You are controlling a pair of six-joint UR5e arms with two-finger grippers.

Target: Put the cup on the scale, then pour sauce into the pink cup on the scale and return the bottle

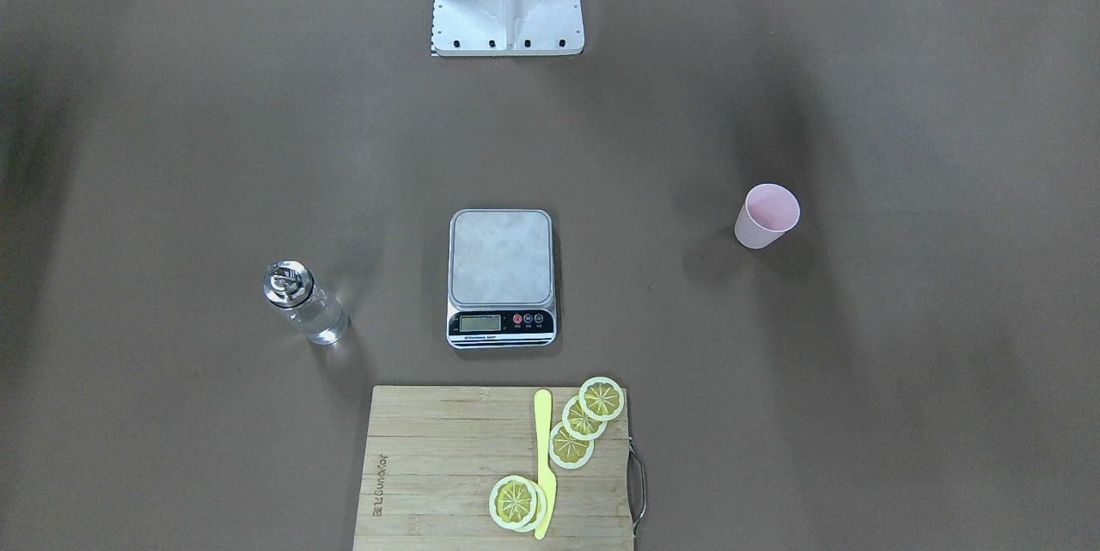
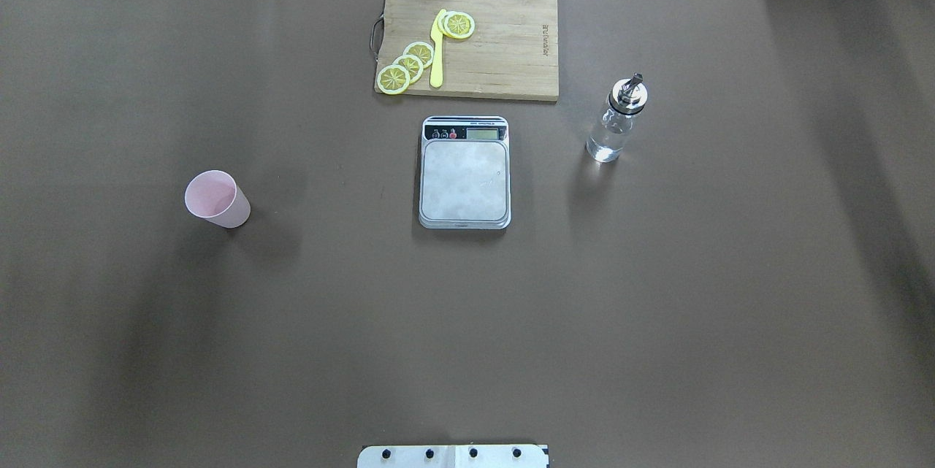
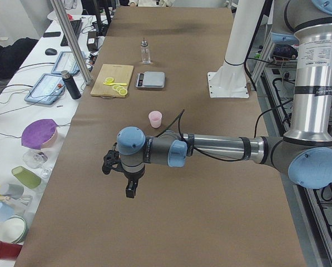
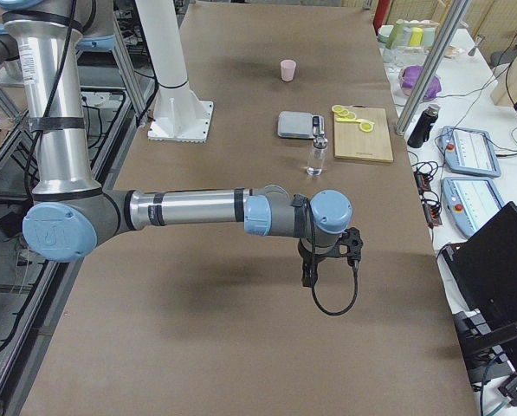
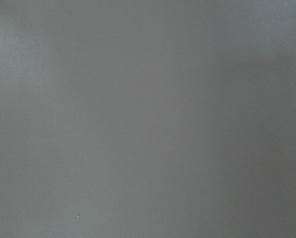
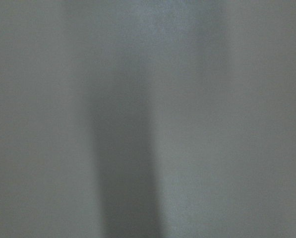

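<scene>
The left gripper (image 3: 130,193) hangs over the brown table (image 2: 467,322), out at the robot's left end. It shows only in a side view, so I cannot tell if its fingers are spread or pressed together.

Next comes the small pale pink cup (image 2: 217,198). It stands upright on the table on the robot's left side, well apart from the scale.

In the middle lies the flat steel kitchen scale (image 2: 464,172). Its black strip with the little screen and red-ringed buttons points away from the robot.

Just past that strip lies a wooden cutting board (image 2: 504,52). On the board are round yellow lemon slices (image 2: 409,66) and a yellow plastic knife (image 2: 437,48). Three slices sit in a row on one side of the knife and more sit on the other side.

Right of the scale stands the small clear glass bottle (image 2: 617,121) with its shiny silver cap and thin spout. It is upright on the table, and the clear sauce (image 2: 606,145) is inside it.

The right gripper (image 4: 308,279) hangs over the table at the robot's right end, well apart from the bottle. I cannot tell how its fingers stand either.

Both wrist views show only a blurry grey surface.
</scene>
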